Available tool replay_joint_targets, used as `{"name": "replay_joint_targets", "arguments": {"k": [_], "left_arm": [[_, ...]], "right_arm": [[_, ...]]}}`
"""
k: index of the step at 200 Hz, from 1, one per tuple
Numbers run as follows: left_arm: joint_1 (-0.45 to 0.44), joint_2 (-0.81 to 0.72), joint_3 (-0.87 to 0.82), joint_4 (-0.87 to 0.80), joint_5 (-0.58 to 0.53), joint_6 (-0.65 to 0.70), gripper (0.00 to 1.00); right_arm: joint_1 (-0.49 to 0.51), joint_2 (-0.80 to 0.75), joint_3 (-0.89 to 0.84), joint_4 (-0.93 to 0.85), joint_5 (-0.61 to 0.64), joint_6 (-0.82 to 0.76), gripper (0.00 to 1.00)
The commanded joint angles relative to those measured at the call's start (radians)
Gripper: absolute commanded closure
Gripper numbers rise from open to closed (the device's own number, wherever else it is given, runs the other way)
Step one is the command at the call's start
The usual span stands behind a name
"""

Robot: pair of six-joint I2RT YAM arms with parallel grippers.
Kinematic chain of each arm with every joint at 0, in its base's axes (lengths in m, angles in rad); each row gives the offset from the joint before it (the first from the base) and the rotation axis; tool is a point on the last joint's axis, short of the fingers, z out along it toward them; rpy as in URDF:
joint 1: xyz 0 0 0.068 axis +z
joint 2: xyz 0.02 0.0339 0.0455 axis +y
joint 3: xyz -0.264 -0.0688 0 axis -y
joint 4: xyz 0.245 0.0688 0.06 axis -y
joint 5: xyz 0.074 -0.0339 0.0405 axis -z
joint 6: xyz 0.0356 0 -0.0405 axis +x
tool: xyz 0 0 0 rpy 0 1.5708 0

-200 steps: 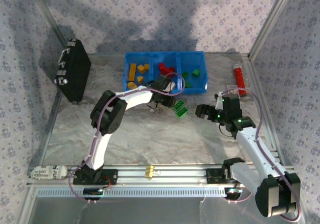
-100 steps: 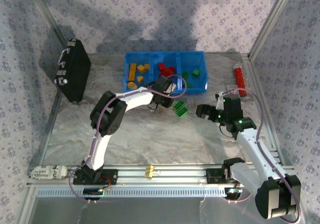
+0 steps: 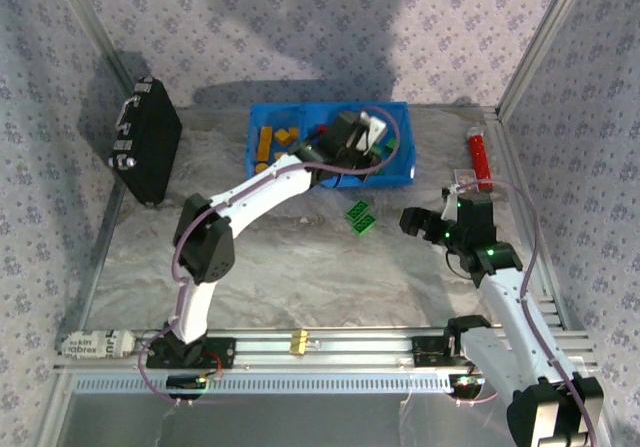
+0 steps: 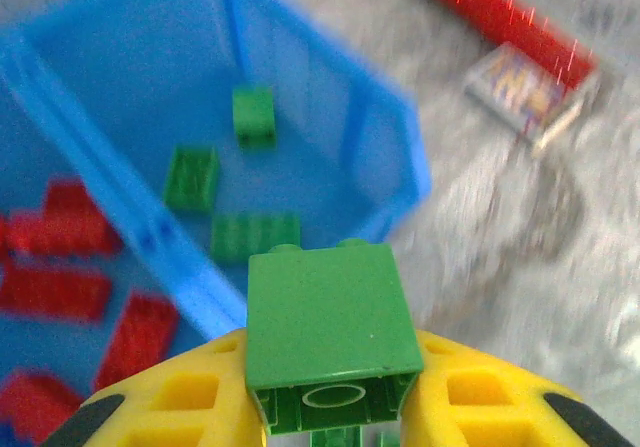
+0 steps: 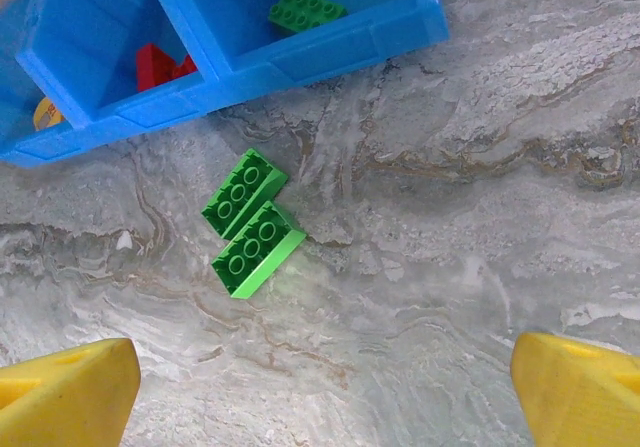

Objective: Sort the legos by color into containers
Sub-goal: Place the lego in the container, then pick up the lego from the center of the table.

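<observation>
Where the left arm reaches: over the right half of the tray (image 3: 330, 107), as the top view has it.
Left claw (image 4: 332, 392): clamped on one green brick (image 4: 330, 317), a yellow finger (image 4: 180, 407) pressed to each side; the brick's hollow underside faces the lens and its studs face away.
Right claw (image 5: 320, 397): spread wide and holding nothing, above bare worktop (image 5: 450, 217), apart from the loose pair.
Loose pair (image 5: 250, 222): two green bricks lying flat and touching side by side, on the worktop just in front of the tray's front wall.
Right compartment: three green bricks (image 4: 192, 177), lying separately.
Middle compartment: several red bricks (image 4: 60, 227).
Left compartment: yellow bricks (image 3: 268, 142).
Left wrist view gives: the grip itself at close range, somewhat blurred. It also shows the red tube (image 4: 500, 17) with a small box (image 4: 525, 87) touching it, past the tray's right end.
Right wrist view gives: the hollow undersides of the loose pair, and the tray's front wall (image 5: 330, 47) seen from outside.
Top view gives: both arms together, with the loose pair between the two claws, and a black case (image 3: 148, 139) at the far left.
</observation>
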Motion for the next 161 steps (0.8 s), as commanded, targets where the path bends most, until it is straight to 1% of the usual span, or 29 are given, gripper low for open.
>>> {"name": "replay_joint_targets", "arguments": {"k": [1,8,14,20,23,25,29,34,40,48,62,80,101,120,135,150,156,161], "left_arm": [[0.011,0.218,0.341,-0.238,0.003,0.039,0.69],[0.022,0.331,0.548,-0.374,-0.013,0.028,0.65],[0.034,0.445,0.744,-0.505,-0.011,0.013,0.52],[0.044,0.567,1.011,-0.638,0.013,0.001,0.38],[0.05,0.628,1.143,-0.698,0.028,-0.006,0.33],[0.054,0.633,1.174,-0.717,0.039,-0.01,0.31],[0.06,0.597,1.105,-0.704,0.061,-0.022,0.28],[0.064,0.551,1.008,-0.673,0.075,-0.031,0.26],[0.059,0.517,0.93,-0.653,0.061,-0.024,0.25],[0.041,0.486,0.882,-0.65,0.025,0.009,0.24],[0.003,0.479,0.909,-0.699,-0.034,0.077,0.23],[-0.023,0.533,1.059,-0.815,-0.082,0.11,0.23],[-0.024,0.504,1.038,-0.85,-0.092,0.11,0.23],[-0.03,0.473,1.007,-0.874,-0.083,0.137,0.24],[-0.037,0.441,0.961,-0.903,-0.045,0.171,0.24],[-0.048,0.405,0.903,-0.95,-0.05,0.204,0.24],[-0.05,0.386,0.873,-0.969,-0.058,0.212,0.25],[-0.052,0.369,0.845,-0.978,-0.061,0.216,0.28]], "right_arm": [[-0.008,-0.021,0.003,-0.024,-0.009,0.019,0.03],[-0.009,-0.026,0.006,-0.032,-0.01,0.018,0.03],[-0.01,-0.031,0.011,-0.04,-0.011,0.015,0.03],[-0.011,-0.038,0.015,-0.051,-0.01,0.012,0.03],[-0.011,-0.042,0.019,-0.056,-0.011,0.01,0.03],[-0.011,-0.044,0.019,-0.061,-0.011,0.007,0.03],[-0.013,-0.052,0.024,-0.07,-0.01,0.003,0.03],[-0.014,-0.061,0.026,-0.079,-0.01,-0.004,0.03],[-0.016,-0.073,0.026,-0.09,-0.005,-0.01,0.03],[-0.02,-0.087,0.024,-0.101,-0.001,-0.017,0.03],[-0.03,-0.1,0.012,-0.103,-0.003,-0.019,0.02],[-0.038,-0.098,0.0,-0.089,-0.02,-0.01,0.02],[-0.039,-0.094,-0.001,-0.081,-0.033,-0.004,0.02],[-0.04,-0.094,0.008,-0.102,-0.027,-0.022,0.01],[-0.04,-0.092,0.018,-0.128,-0.01,-0.038,0.01],[-0.042,-0.087,0.016,-0.135,-0.007,-0.04,0.01],[-0.041,-0.085,0.014,-0.134,-0.006,-0.04,0.01],[-0.04,-0.082,0.012,-0.131,-0.008,-0.04,0.01]]}}
